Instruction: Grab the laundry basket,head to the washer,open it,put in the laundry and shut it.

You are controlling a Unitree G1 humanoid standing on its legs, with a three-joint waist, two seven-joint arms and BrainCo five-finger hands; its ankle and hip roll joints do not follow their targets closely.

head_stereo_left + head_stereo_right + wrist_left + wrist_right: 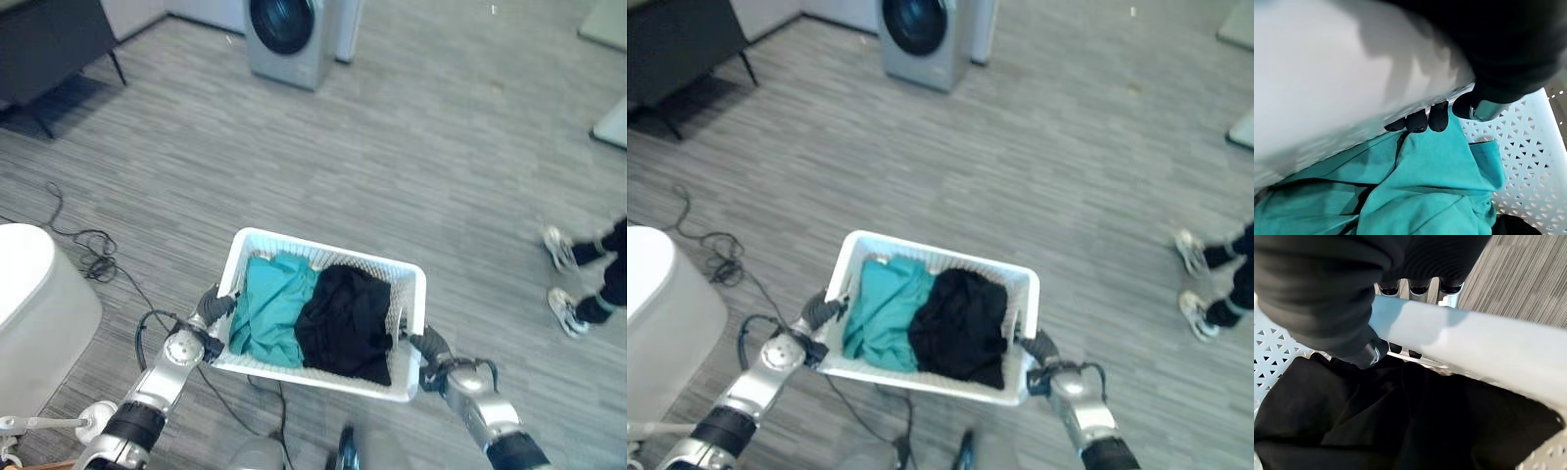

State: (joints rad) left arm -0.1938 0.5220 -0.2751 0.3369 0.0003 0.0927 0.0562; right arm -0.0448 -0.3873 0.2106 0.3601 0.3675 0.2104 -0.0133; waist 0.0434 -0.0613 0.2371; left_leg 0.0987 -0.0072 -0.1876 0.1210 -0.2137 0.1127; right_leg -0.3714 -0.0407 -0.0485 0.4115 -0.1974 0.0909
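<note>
A white perforated laundry basket (323, 255) hangs above the grey floor in front of me, held by both ends. A teal garment (269, 308) lies in its left half, a black garment (348, 323) in its right half. My left hand (214, 305) is curled over the basket's left rim (1352, 88), fingertips (1422, 120) hooked inside. At the other end my right hand (431, 345) grips the right rim (1474, 350), thumb (1369, 352) inside over the black cloth. The washer (289, 39) stands far ahead, its round door (282, 22) closed.
A white rounded object (39, 313) stands close on my left. A dark piece of furniture (54, 44) sits at the far left. A person's legs and shoes (573, 279) are at the right. A loose cable (88, 250) lies on the floor at left.
</note>
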